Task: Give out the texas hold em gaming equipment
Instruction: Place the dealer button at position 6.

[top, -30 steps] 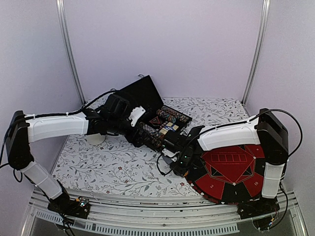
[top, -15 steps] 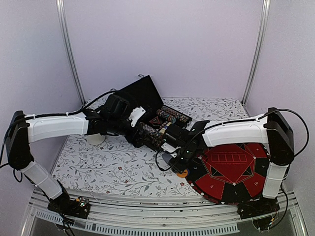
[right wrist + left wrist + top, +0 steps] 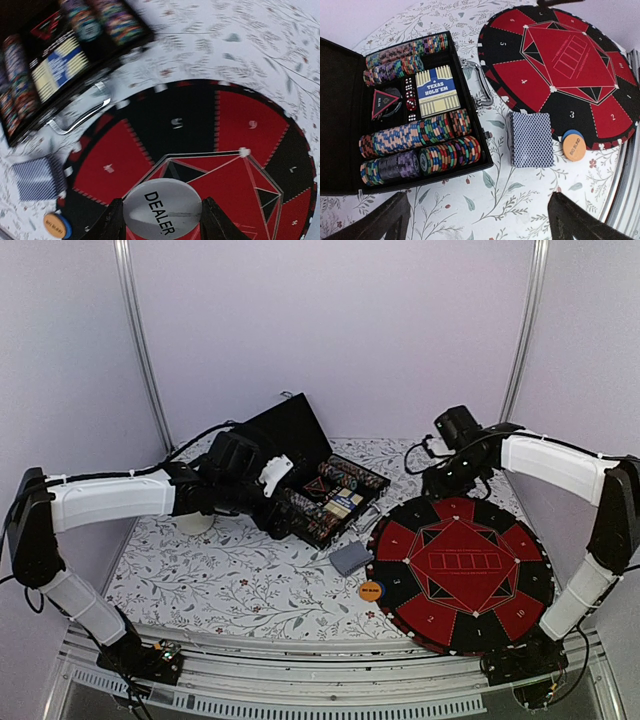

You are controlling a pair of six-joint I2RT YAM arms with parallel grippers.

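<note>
The right arm has swung away from the left edge of the round red-and-black mat (image 3: 505, 615), where it lay low beside the open black case (image 3: 295, 425) a second ago. The right gripper (image 3: 443, 478) now hangs over the mat's far edge, at the upper right of the overhead frame. That move uncovers a blue-backed deck of cards (image 3: 351, 558) and an orange disc (image 3: 371, 590), both on the floral cloth just beside the mat's left rim. Those pieces look set out, and the right arm seems to be carrying the next one to its place. The overhead view cannot show what that gripper carries. The right wrist view can: its fingers pinch a white DEALER disc (image 3: 161, 202) from both sides above the mat's centre panel. The left wrist view adds more. The orange disc lies on top of a blue disc (image 3: 573, 134), touching the mat's rim. The poker chips (image 3: 420, 135) are in rows inside the case, around a Texas Hold'em card box (image 3: 437, 90), so most of the distributing appears still to come. The left gripper (image 3: 480, 225) hovers above the cloth near the case with its fingers spread wide and nothing between them.
</note>
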